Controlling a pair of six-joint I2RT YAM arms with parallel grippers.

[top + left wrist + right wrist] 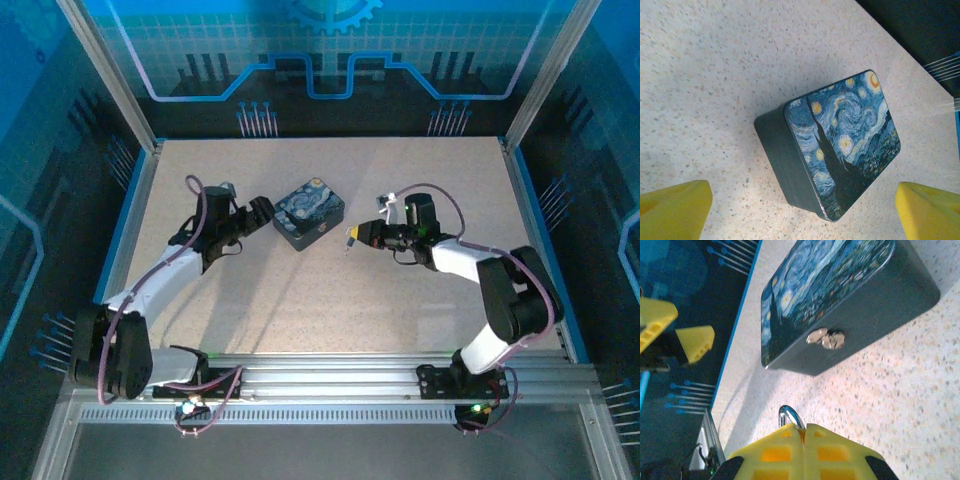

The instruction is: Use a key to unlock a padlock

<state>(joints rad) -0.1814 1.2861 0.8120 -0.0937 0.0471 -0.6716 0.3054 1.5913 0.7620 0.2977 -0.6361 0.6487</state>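
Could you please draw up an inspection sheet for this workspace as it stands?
Surface: speckled beige table, nothing spilled.
Job's things: silvery metal loop pokes from the right pincer, which is shut on it; padlock shackle or key ring, cannot tell.
Clutter: starry-night box, lid closed, coppery clasp on its side wall.
Grippers: left pincer open, facing the box; right pincer shut.
Cables: purple cables run along both arms.
Surroundings: blue printed panels, aluminium frame.
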